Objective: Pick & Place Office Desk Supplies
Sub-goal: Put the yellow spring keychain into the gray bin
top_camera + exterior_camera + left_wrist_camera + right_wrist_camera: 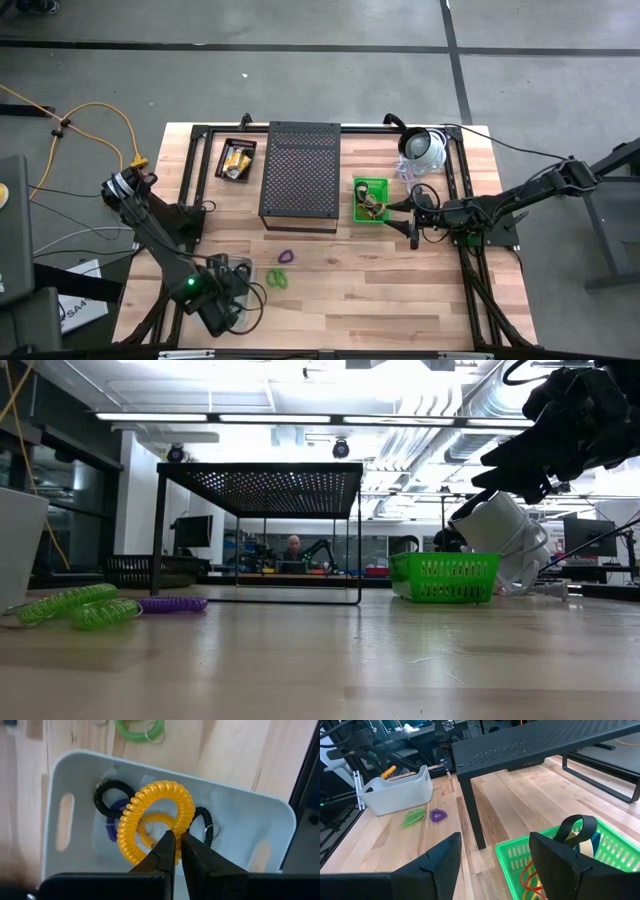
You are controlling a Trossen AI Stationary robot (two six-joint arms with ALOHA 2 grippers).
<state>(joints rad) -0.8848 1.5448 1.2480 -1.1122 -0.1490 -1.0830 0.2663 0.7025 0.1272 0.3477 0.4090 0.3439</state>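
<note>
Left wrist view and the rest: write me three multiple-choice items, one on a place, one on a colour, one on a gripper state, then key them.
1. Where does the green basket stand?
A. right of the black mesh stand
B. on top of it
C. left of it

2. Which colour is the coil loop in the left gripper?
A. purple
B. yellow-orange
C. green

3. How is the right gripper?
A. shut on a packet
B. shut, empty
C. open

Key: 1 A, the high view shows it; 2 B, it hangs over the white bin; 3 C, its fingers stand wide apart.
</note>
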